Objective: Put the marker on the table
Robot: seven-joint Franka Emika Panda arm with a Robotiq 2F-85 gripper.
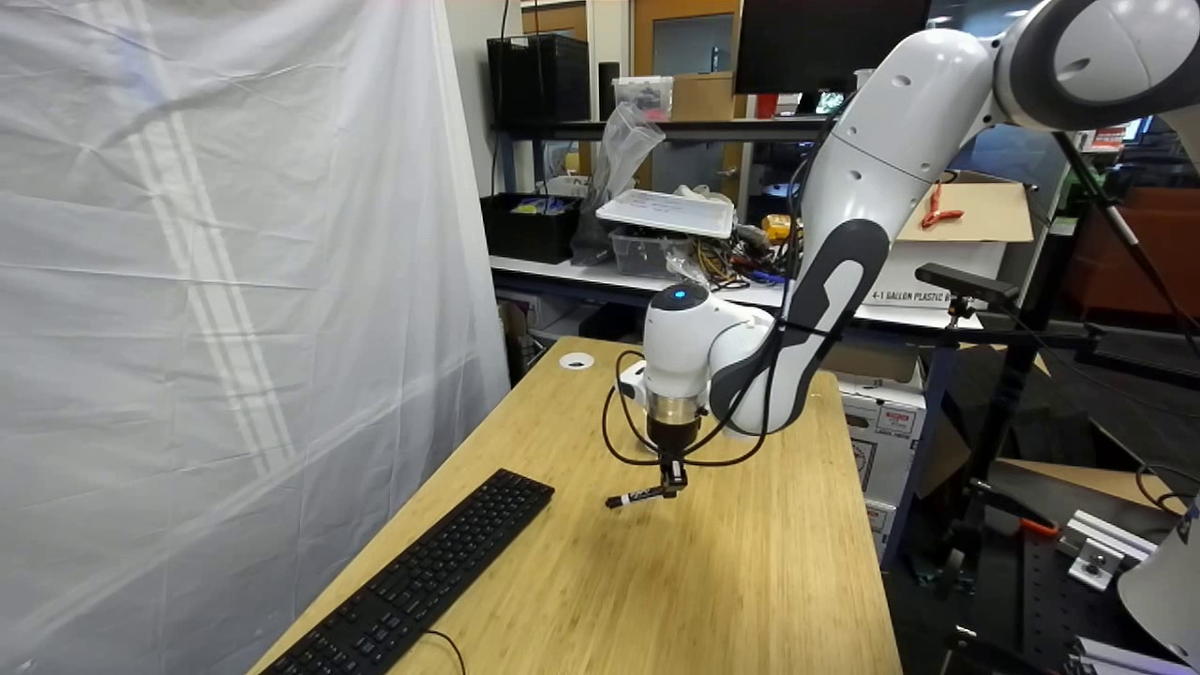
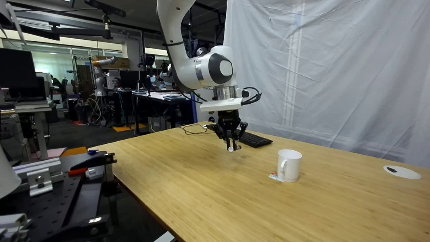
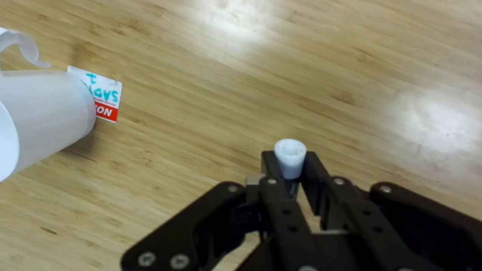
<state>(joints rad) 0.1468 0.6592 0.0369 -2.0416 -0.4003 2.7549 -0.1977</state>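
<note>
The marker (image 1: 637, 497) is a thin dark stick with white parts. My gripper (image 1: 672, 487) is shut on it and holds it roughly level above the table (image 1: 750, 581). In an exterior view the marker's white end (image 2: 230, 149) points to the camera, between the fingers of the gripper (image 2: 231, 144). In the wrist view the marker's white end (image 3: 290, 159) sticks up between the fingertips of the gripper (image 3: 289, 169); most of its dark body is hidden there. The bamboo-coloured table top also shows in an exterior view (image 2: 181, 188) and the wrist view (image 3: 188, 98).
A white mug (image 2: 289, 166) stands upright on the table beside a small printed label (image 3: 107, 99). The mug also shows in the wrist view (image 3: 45, 116). A black keyboard (image 1: 422, 572) lies along the curtain side. A white disc (image 2: 402, 172) is set in the table top.
</note>
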